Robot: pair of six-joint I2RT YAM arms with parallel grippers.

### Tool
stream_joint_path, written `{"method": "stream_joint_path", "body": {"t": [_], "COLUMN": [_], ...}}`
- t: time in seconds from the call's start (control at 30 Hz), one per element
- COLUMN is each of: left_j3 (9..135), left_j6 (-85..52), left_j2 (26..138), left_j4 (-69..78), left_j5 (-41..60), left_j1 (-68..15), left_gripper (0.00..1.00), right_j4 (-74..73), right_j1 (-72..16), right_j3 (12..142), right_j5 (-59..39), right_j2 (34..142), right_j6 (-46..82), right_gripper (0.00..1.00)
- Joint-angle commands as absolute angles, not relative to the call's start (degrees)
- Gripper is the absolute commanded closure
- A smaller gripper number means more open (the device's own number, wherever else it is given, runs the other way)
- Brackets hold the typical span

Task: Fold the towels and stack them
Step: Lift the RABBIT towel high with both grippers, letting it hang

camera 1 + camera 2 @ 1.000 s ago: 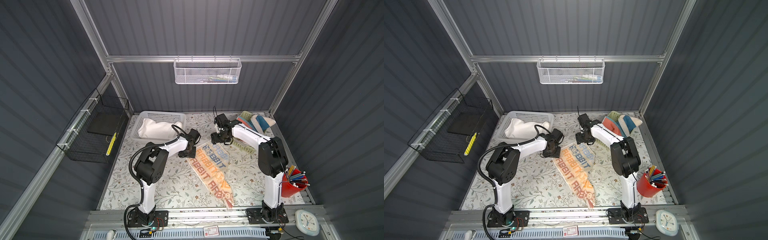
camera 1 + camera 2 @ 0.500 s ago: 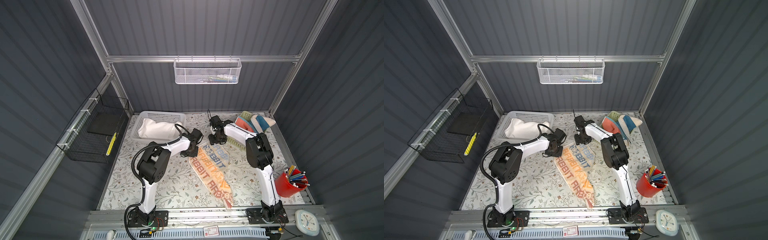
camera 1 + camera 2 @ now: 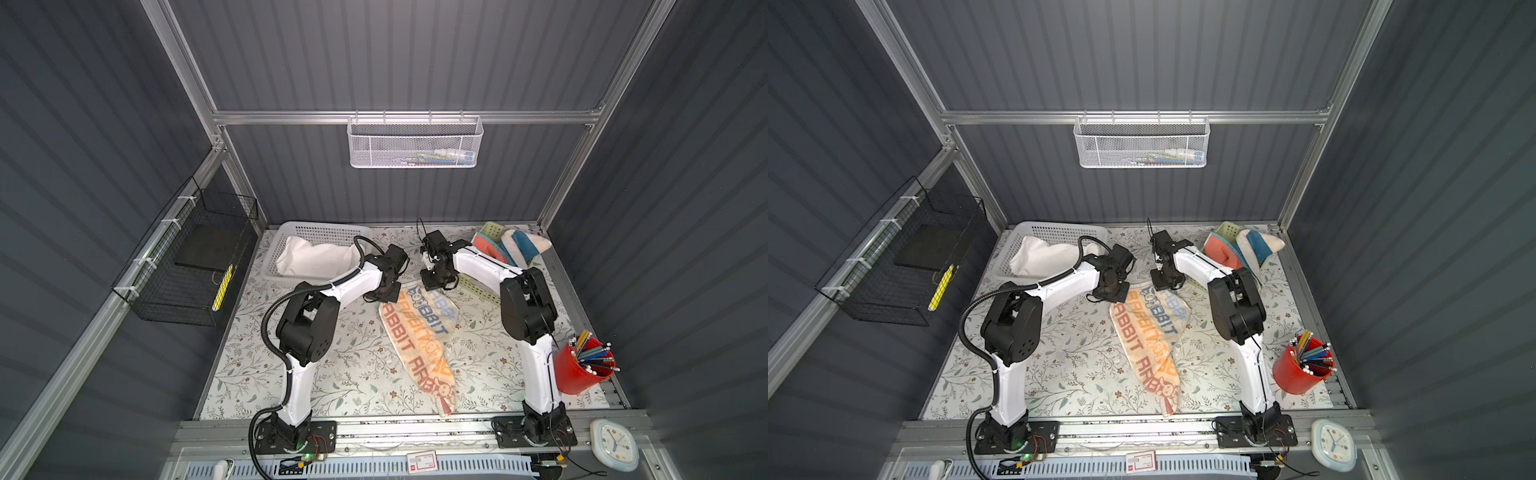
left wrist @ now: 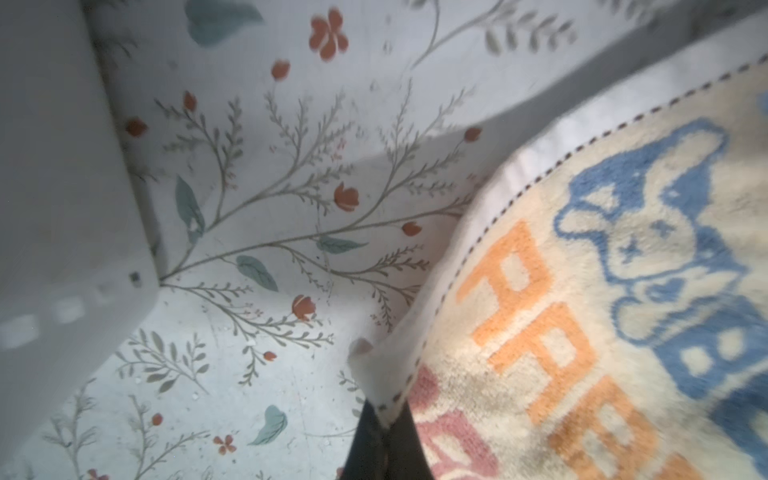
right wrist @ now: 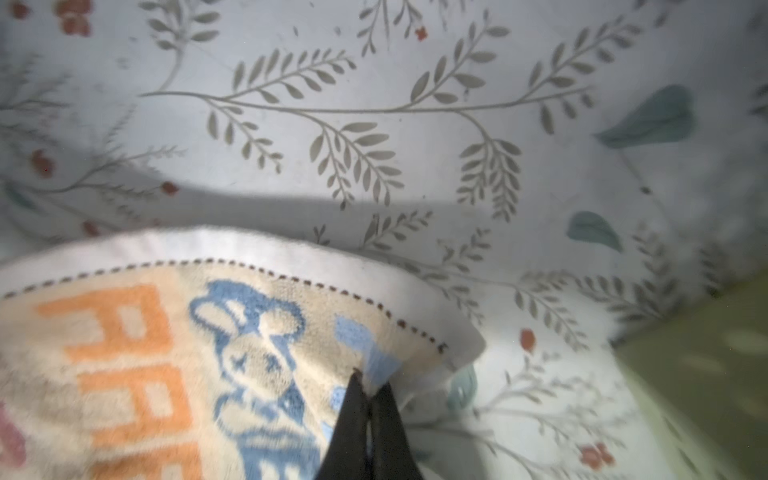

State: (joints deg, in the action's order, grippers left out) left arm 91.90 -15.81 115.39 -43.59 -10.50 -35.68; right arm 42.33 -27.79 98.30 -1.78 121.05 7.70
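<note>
The orange-blue lettered towel [image 3: 419, 328] [image 3: 1150, 332] lies rumpled down the middle of the flowered table cover. My left gripper [image 3: 384, 297] [image 4: 384, 419] is shut on its far left corner, with the white stitched hem pinched between the black fingers. My right gripper [image 3: 434, 282] [image 5: 368, 386] is shut on the far right corner of the same towel [image 5: 166, 353]. A white towel [image 3: 316, 259] fills the white basket [image 3: 291, 232] at the back left. A coral towel [image 3: 486, 245] and a cream-and-blue towel [image 3: 523, 245] lie heaped at the back right.
A green basket [image 3: 492, 230] sits under the back-right heap, with its side beside my right gripper. A red cup of pencils [image 3: 582, 370] stands at the front right. A black wire basket [image 3: 187, 266] hangs on the left wall and a white mesh basket [image 3: 415, 141] on the back wall.
Both grippers have shut on the far corners of the lettered towel. The right gripper has come down a little.
</note>
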Motion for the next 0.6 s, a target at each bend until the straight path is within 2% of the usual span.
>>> {"method": "stream_joint_path", "body": {"t": [0.0,0.3,0.57], "left_j3": [96.99,103.47,108.50], "left_j6": [-11.76,-6.18,-5.17], "left_j2": [108.09,91.88,80.63], "left_j4": [-46.56,-45.62,-45.69], "left_j5": [-10.44,-9.26,-9.77], "left_j1": [-35.51,-38.24,-42.43], "left_gripper": [1.00,1.00,1.00], "right_j4": [38.23,37.34,44.16], "right_j1": [-27.86,-28.40,-32.52], "right_j3": [96.06,90.83,96.57], "right_j5": [0.85,4.65,12.24], "right_j2": [110.18,85.55,69.35], "right_j6": [8.34,10.86,9.64], "right_gripper": [1.00,1.00,1.00]}}
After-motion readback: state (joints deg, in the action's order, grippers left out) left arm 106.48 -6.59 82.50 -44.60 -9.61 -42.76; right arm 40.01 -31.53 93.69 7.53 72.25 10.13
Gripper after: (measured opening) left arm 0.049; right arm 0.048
